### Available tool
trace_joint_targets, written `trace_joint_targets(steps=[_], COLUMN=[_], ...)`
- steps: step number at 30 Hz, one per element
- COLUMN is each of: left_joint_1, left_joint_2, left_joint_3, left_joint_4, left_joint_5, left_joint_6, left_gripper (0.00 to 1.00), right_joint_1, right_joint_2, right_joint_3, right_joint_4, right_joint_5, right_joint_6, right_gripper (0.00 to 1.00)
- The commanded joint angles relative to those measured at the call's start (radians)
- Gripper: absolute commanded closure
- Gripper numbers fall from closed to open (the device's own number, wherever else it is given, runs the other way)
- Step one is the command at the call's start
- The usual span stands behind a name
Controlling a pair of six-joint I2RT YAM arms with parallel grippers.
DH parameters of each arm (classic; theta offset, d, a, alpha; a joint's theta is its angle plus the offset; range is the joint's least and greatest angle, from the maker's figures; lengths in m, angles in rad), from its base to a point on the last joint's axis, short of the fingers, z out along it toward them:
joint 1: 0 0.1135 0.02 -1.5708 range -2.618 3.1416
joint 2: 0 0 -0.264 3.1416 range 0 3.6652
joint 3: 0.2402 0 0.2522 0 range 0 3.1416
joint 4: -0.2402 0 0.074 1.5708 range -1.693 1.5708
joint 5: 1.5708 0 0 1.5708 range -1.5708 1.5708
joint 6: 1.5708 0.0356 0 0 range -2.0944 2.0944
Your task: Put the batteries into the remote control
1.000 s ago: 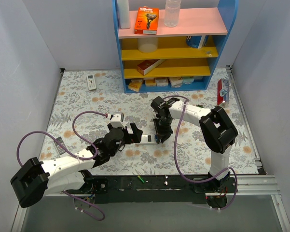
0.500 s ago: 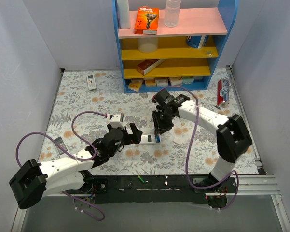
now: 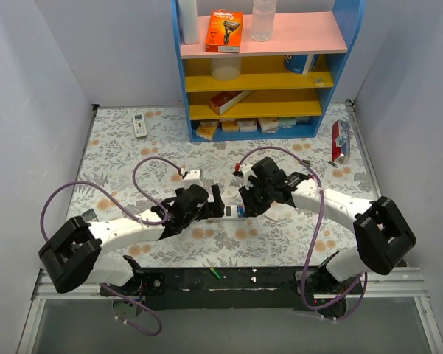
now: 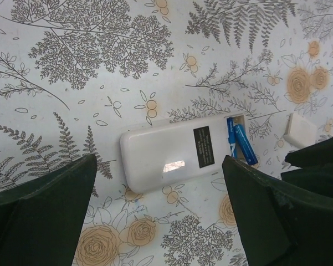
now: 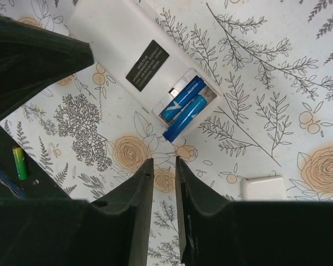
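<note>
Inside remote control (image 4: 180, 158): two blue batteries (image 4: 241, 143) | left claw (image 4: 159, 162) wide | right claw (image 5: 163, 162) narrow

Bright, even overhead light, soft shadows, sharp focus, a small glare patch on the remote control (image 4: 177, 152).

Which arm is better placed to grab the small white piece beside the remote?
Probably right: the right end effector hangs by the remote's battery end, near the piece; the left end effector straddles the remote.
</note>
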Motion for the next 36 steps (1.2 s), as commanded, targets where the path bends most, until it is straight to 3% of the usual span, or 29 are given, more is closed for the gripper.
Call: trace_joint_targets(steps=[1,7,17,36], left_joint_1=[0.021,0.038,0.043,0.043], left_joint_2=[0.069,0.136,0.189,0.259], left_joint_3=[0.088,0.138,0.171,0.191], left_joint_4=[-0.084,-0.141,-0.171,-0.2], left_joint_5=[0.022,0.013,0.102,0.148], left_joint_6=[-0.047,-0.034,-0.028,-0.034], left_gripper=[0.03,0.08,0.18,0.37], right_joint_1=[0.004,0.004,0.004,0.004], right_joint_2=[-0.064,-0.071,-0.108,-0.11], right_joint_3=[-0.038,-0.103,-0.158,-0.23], right_joint_4=[0.153,0.211,0.271,0.325], right_joint_5=[0.042,0.019,-0.01,-0.049], right_joint_6=[-0.037,0.0,0.058,0.088], right_gripper=[0.69,0.66,0.7,0.75])
